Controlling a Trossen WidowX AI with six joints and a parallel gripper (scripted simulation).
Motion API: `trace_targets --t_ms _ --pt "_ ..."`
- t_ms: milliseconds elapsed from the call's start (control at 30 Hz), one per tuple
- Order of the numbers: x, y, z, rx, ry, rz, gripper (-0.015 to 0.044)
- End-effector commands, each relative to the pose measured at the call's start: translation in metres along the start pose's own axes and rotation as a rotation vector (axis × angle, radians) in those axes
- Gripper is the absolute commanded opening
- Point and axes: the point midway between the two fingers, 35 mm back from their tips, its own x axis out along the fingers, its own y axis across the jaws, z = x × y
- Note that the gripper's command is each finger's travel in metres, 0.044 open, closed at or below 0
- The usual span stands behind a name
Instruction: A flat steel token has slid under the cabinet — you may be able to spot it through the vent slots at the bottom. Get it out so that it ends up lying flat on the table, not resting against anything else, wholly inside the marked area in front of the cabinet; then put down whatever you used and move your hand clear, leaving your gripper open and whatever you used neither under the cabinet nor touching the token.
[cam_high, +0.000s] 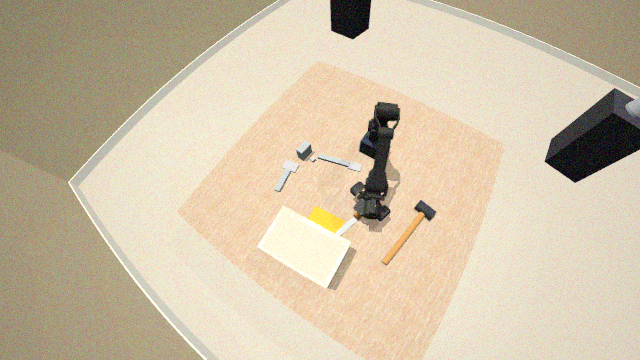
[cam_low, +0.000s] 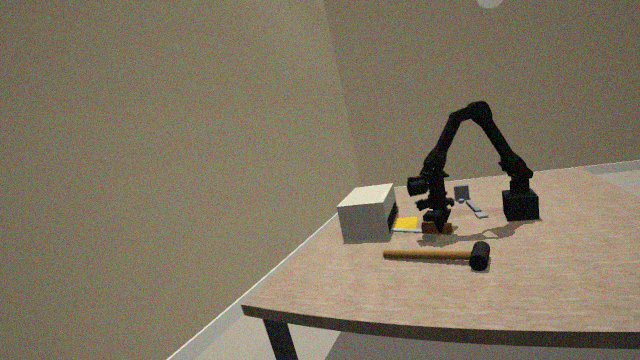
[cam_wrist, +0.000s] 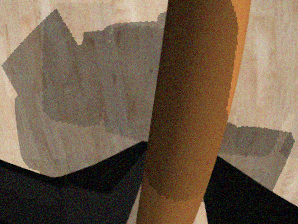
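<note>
The pale cabinet (cam_high: 305, 245) (cam_low: 365, 222) stands on the table, with a dark opening low in its front. The yellow marked area (cam_high: 326, 218) (cam_low: 407, 223) lies directly in front of it. My gripper (cam_low: 438, 228) (cam_wrist: 175, 154) is shut on the brown handle of a long flat-bladed tool, low over the table in front of the cabinet. The tool's pale blade (cam_high: 346, 227) (cam_low: 409, 230) runs along the side of the marked area to the cabinet's front edge; whether its end is underneath is hidden. The steel token is not visible in any view.
A hammer (cam_high: 404, 238) (cam_low: 430, 255) with a wooden handle lies beside the gripper. A grey T-shaped piece (cam_high: 285, 177), a long grey flat piece (cam_high: 336, 160) (cam_low: 474, 206), a grey block (cam_high: 303, 150) (cam_low: 461, 192) and a tiny light piece (cam_high: 313, 159) lie farther back, towards the arm's base.
</note>
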Motion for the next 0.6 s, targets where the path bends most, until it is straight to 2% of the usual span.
trace_targets --t_ms 0,567 --pt "0.000 0.000 0.007 -0.001 -0.001 0.002 0.0000" --pt "-0.001 0.001 0.028 -0.001 -0.002 0.002 0.0000"
